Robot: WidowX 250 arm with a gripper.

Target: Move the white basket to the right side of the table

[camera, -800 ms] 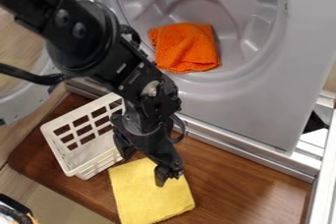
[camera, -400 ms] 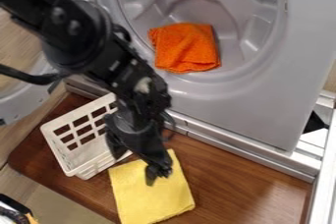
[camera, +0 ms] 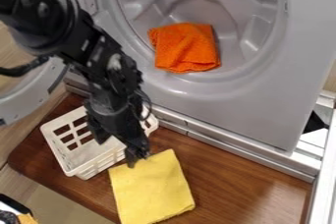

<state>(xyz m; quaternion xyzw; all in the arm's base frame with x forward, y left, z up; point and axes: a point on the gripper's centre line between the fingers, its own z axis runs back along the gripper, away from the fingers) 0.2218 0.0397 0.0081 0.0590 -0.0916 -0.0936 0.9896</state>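
The gripper (camera: 117, 148) hangs over the right part of the white basket (camera: 77, 155), its two fingers apart and the front one near the top edge of the yellow cloth. It stands open, and nothing shows held between its fingers. The basket sits upright at the left of the brown wooden table (camera: 236, 179); the arm and gripper hide its middle and part of its back. Whether the gripper touches the basket, I cannot tell.
A folded yellow cloth (camera: 152, 188) lies on the table right of the basket. Behind rises a grey machine front (camera: 249, 105) with a round opening holding an orange cloth (camera: 185, 48). A metal rail (camera: 242, 152) runs along the table's back edge.
The gripper has moved left and a little up in the view, from over the yellow cloth to over the basket. More of the basket's right end now shows. Basket and cloths have not moved.
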